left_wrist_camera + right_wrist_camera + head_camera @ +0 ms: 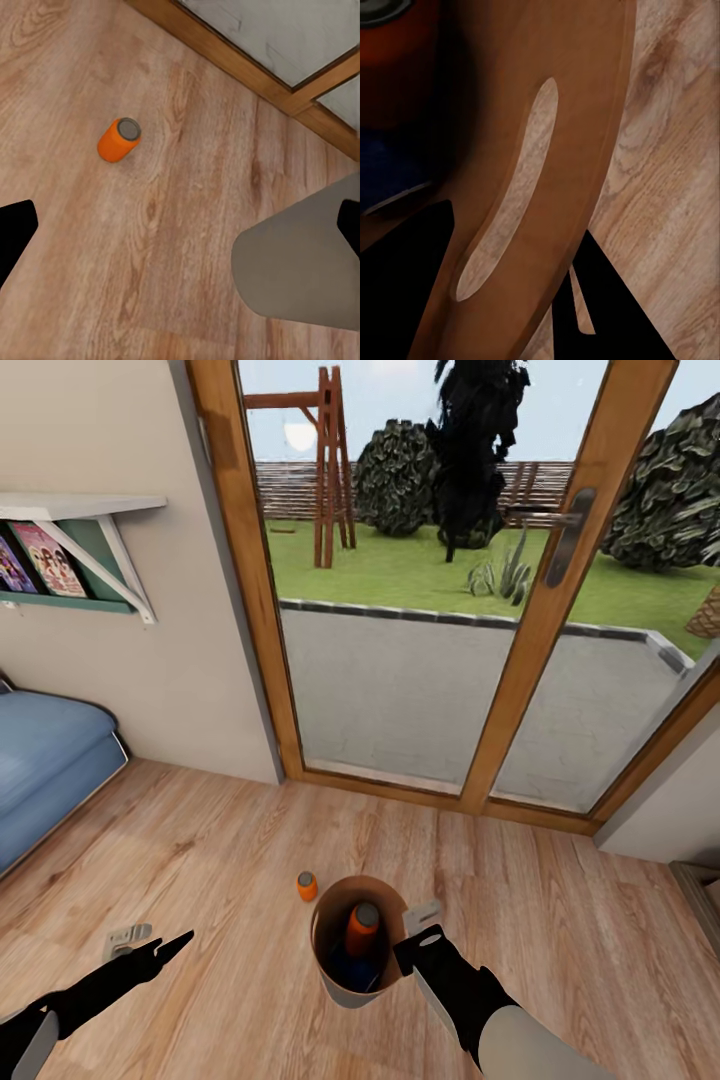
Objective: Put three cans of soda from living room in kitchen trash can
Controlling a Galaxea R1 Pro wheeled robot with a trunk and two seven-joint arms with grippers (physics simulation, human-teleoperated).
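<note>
Right gripper (pixel 418 950) jaws pinching bin (pixel 340 985) rim, left gripper (pixel 160 950) jaws spreading; loose orange can (pixel 306 885) likely light, slick, rollable—taking its sides.

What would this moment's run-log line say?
right end effector: gripping trash can rim | inside: orange can, blue can | floor: orange can | left end effector: empty
</note>
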